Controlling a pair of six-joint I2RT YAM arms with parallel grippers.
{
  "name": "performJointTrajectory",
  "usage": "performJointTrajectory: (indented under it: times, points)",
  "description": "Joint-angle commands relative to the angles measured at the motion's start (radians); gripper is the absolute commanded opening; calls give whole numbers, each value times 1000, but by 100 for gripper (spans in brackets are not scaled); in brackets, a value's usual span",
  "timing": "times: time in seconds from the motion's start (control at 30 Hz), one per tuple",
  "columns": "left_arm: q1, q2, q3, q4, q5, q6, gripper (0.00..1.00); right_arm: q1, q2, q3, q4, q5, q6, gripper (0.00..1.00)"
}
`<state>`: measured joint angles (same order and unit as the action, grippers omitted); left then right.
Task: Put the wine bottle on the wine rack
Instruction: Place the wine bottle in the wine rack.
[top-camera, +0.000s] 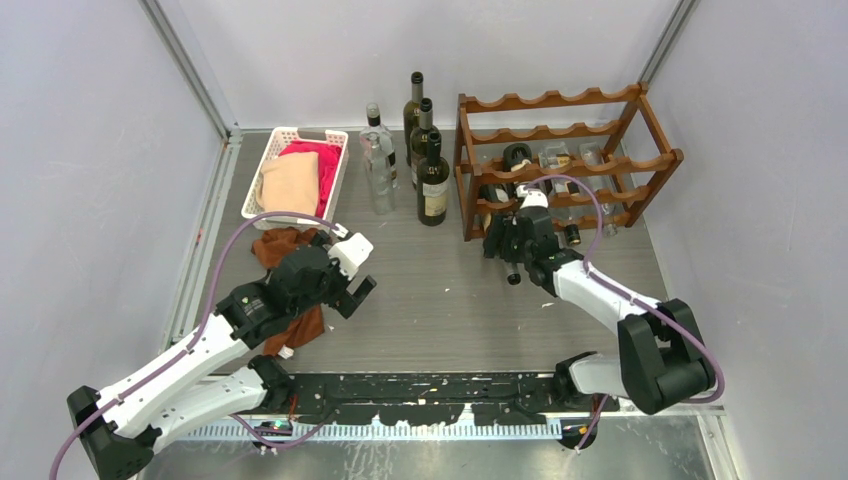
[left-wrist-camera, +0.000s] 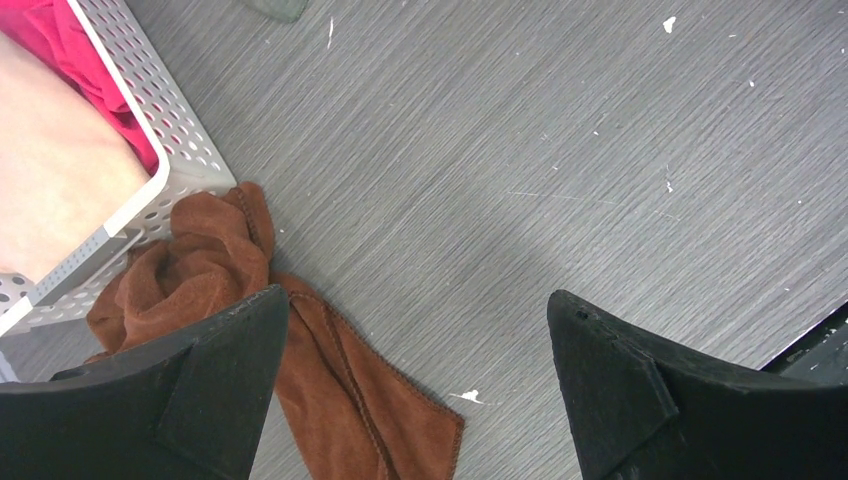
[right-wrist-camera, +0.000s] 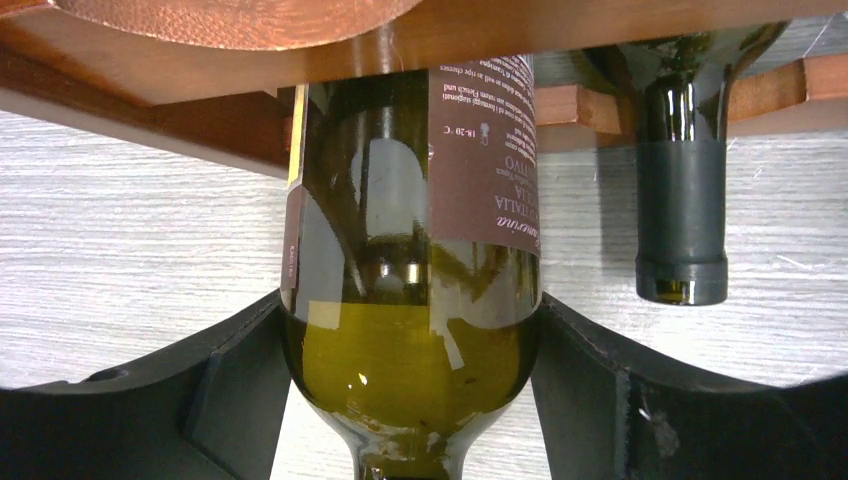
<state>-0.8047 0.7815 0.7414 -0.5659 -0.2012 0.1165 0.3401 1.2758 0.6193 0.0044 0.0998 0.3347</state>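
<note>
The reddish-brown wine rack (top-camera: 560, 150) stands at the back right of the table. My right gripper (top-camera: 520, 238) is at its lowest tier, shut on the shoulder of a green wine bottle (right-wrist-camera: 410, 300). The bottle lies on its side with its base pushed in under the rack's rail (right-wrist-camera: 200, 100) and its neck pointing back toward the arm. Both fingers press the glass. My left gripper (top-camera: 355, 290) hovers open over the table at the left, its fingers (left-wrist-camera: 200, 390) holding nothing.
A white slotted basket (top-camera: 285, 135) with pink and beige cloths sits at the back left. A brown cloth (left-wrist-camera: 330, 370) lies beside it under my left arm. Three dark bottles (top-camera: 432, 180) and two clear ones (top-camera: 378, 160) stand left of the rack. Another bottle's neck (right-wrist-camera: 682, 200) sticks out of the neighbouring slot.
</note>
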Motion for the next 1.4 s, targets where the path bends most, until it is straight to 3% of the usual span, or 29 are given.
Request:
performJointTrajectory:
  times: [0.0, 0.23, 0.43, 0.67, 0.8, 0.93, 0.97, 1.0, 1.23, 1.37]
  points:
    - [5, -10, 11, 56, 34, 10, 100, 17, 15, 76, 169, 85, -26, 79]
    - [6, -11, 16, 55, 69, 6, 100, 30, 54, 84, 172, 97, -43, 96]
    - [6, -16, 21, 51, 90, 3, 100, 34, 38, 88, 168, 94, -48, 98]
    - [6, -27, 22, 49, 114, 2, 99, 31, 11, 122, 69, 61, -82, 91]
    - [6, -34, 26, 48, 125, 0, 99, -6, -61, 135, -65, -51, -163, 91]
    - [5, -50, 25, 50, 133, -1, 99, -109, -147, 143, -210, -371, -290, 85]
    - [5, -54, 24, 53, 136, -1, 99, -131, -150, 160, -257, -441, -338, 88]
    - [6, -56, 24, 54, 139, -1, 99, -144, -152, 173, -299, -485, -415, 98]
    - [6, -63, 27, 54, 156, -5, 99, -156, -167, 171, -428, -486, -590, 100]
    - [6, -66, 27, 54, 161, -5, 99, -155, -171, 121, -342, -481, -522, 98]
